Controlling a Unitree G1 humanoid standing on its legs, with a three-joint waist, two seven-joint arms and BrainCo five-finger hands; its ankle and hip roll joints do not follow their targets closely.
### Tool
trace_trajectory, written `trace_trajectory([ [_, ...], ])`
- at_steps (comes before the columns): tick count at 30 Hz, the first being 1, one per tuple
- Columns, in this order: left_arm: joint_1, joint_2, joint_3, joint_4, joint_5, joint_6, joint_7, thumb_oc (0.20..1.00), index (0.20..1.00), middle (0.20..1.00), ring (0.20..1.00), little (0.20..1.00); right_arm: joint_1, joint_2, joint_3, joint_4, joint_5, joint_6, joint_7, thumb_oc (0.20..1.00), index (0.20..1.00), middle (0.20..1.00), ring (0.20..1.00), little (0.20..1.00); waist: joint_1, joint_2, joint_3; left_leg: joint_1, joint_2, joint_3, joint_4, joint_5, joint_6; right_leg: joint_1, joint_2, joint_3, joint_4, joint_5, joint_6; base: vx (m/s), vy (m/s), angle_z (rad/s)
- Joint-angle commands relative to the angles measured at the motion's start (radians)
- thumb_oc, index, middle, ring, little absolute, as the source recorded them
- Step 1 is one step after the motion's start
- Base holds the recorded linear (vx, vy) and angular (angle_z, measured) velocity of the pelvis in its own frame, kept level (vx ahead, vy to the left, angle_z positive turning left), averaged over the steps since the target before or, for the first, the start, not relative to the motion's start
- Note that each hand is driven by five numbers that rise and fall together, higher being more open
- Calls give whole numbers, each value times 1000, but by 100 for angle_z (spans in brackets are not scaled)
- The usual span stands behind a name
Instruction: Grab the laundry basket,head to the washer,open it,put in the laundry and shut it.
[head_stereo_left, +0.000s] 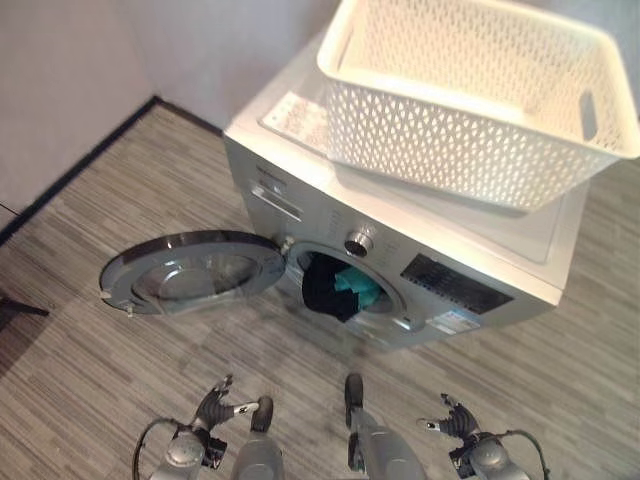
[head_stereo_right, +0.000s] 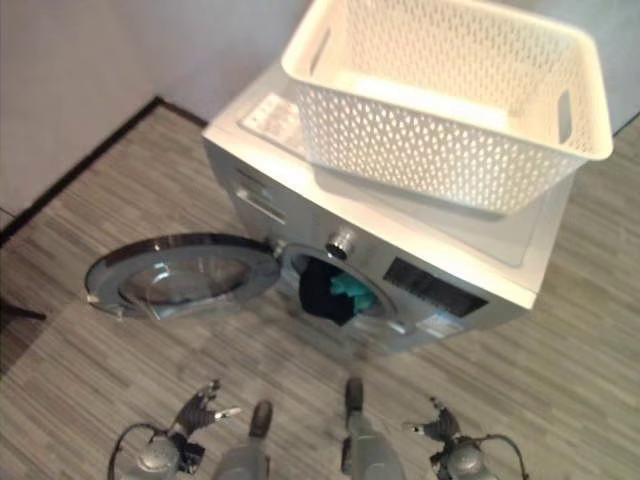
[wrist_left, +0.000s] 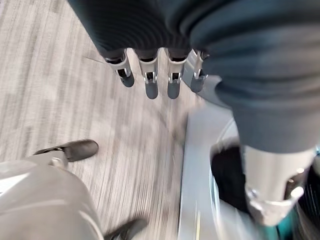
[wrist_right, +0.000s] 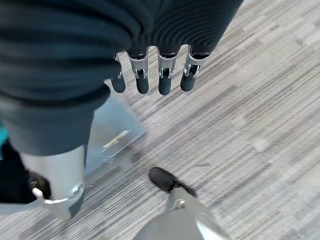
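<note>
A silver front-loading washer (head_stereo_left: 480, 240) stands ahead of me. Its round door (head_stereo_left: 195, 270) is swung wide open to the left. Dark and teal laundry (head_stereo_left: 340, 288) fills the drum opening. The white lattice laundry basket (head_stereo_left: 470, 95) rests on top of the washer and looks empty. My left hand (head_stereo_left: 222, 405) hangs low in front of the open door, fingers relaxed and holding nothing. My right hand (head_stereo_left: 452, 418) hangs low on the other side, also open, well short of the washer front.
The washer sits near a corner of pale walls with a dark skirting (head_stereo_left: 80, 165). Grey striped flooring (head_stereo_left: 120, 380) stretches between me and the machine. The open door juts out over the floor to the left.
</note>
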Motion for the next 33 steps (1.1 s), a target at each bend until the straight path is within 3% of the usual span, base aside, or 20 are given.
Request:
trace_trajectory([
  [1, -17, 33, 34, 12, -30, -27, 11, 1000, 1000, 1000, 1000, 1000, 4, 5, -53, 10, 80, -6, 16, 1000, 1000, 1000, 1000, 1000, 18, -43, -4, -17, -8, 25, 99, -73, 24, 54, -84, 23, 31, -86, 79, 102, 1, 5],
  [9, 17, -18, 104, 73, -81, -36, -1, 1000, 1000, 1000, 1000, 1000, 28, 59, -104, 90, 144, -3, 32, 1000, 1000, 1000, 1000, 1000, 29, -37, -71, 46, -9, 22, 81, -87, 24, 126, -93, 16, 25, -108, 80, 54, 12, 5],
  [18, 13, -25, 94, 93, -59, -39, 14, 1000, 1000, 1000, 1000, 1000, 26, 70, -104, 105, 159, -2, 26, 1000, 1000, 1000, 1000, 1000, 21, -33, -81, 51, -12, 40, 82, -91, 25, 125, -97, 34, 24, -102, 82, -4, 5, 0],
  [23, 21, -36, 76, 89, -54, -37, 8, 1000, 1000, 1000, 1000, 1000, 35, 64, -114, 57, 198, -26, 25, 1000, 1000, 1000, 1000, 1000, -10, -29, -75, 62, -7, 92, 86, -100, 31, 95, -88, 86, 24, -85, 87, -46, 36, -42],
  [27, 21, -39, 76, 83, -76, -40, -9, 1000, 1000, 1000, 1000, 1000, 62, 71, -185, 88, 320, -58, 51, 1000, 1000, 1000, 1000, 1000, -49, -30, -68, 81, -1, 143, 85, -109, 35, 68, -79, 132, 28, -74, 94, -50, 46, -45],
  [33, 21, -41, 72, 78, -81, -41, -23, 1000, 1000, 1000, 1000, 1000, 83, 73, -234, 114, 398, -70, 78, 1000, 1000, 1000, 1000, 1000, -69, -29, -71, 91, -1, 163, 85, -115, 36, 61, -78, 152, 30, -72, 97, -9, 27, -25],
])
